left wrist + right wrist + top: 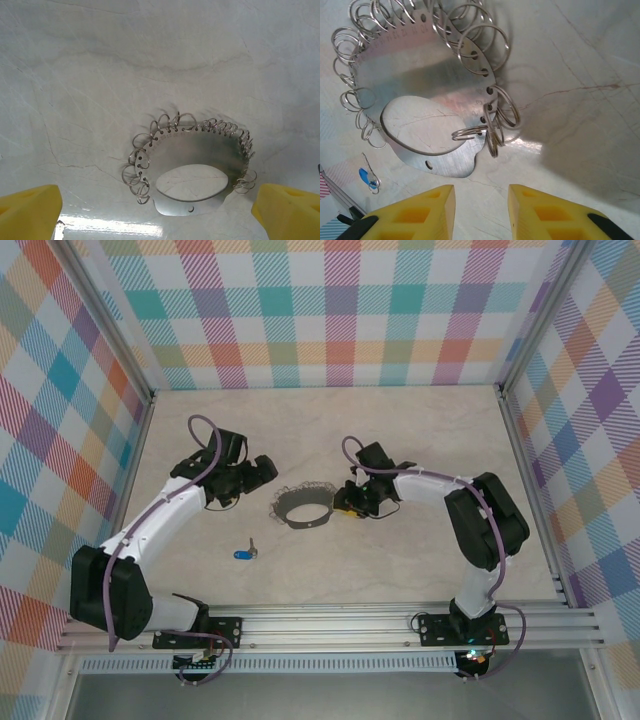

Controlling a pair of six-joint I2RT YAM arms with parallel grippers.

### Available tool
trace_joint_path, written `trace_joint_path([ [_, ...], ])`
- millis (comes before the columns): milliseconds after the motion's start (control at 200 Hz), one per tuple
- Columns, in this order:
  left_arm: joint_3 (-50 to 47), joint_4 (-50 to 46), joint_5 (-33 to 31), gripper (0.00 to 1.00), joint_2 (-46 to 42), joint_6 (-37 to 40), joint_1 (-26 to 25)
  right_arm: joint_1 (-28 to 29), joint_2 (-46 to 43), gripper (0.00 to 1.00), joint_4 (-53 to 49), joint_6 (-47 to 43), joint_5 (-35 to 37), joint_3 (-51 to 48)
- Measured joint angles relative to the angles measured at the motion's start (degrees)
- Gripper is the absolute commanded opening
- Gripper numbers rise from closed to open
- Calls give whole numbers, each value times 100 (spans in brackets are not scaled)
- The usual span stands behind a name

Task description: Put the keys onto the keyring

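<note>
This is a robotics lab test cell: a boxed-in bench whose walls (pixel 340 310) at 9, 12 and 3 o'clock are flat panels printed in pastel plaid, held up by bare aluminium posts (pixel 122 345). The table (pixel 420 430) is a pale marble-look sheet, and slotted aluminium rails (pixel 340 622) run along its edge at 6 o'clock. Two white-and-black arms are bolted to those rails, the left arm (pixel 160 515) at 7 o'clock and the right arm (pixel 485 520) at 5 o'clock. Each trails a purple cable (pixel 205 430), with exposed wiring (pixel 200 660) under the bases
</note>
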Motion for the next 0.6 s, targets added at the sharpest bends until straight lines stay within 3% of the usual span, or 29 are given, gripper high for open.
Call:
trace_joint_path([
  [220,2,15,199,100,44,153,-2,0,129,34,-197,-299,31,647],
  [380,114,2,472,94,439,612,-203,-17,68,36,-269,-372,186,553],
  [600,844,-205,612,77,1432,1471,-929,-223,-872,54,-393,-308,407,-522],
])
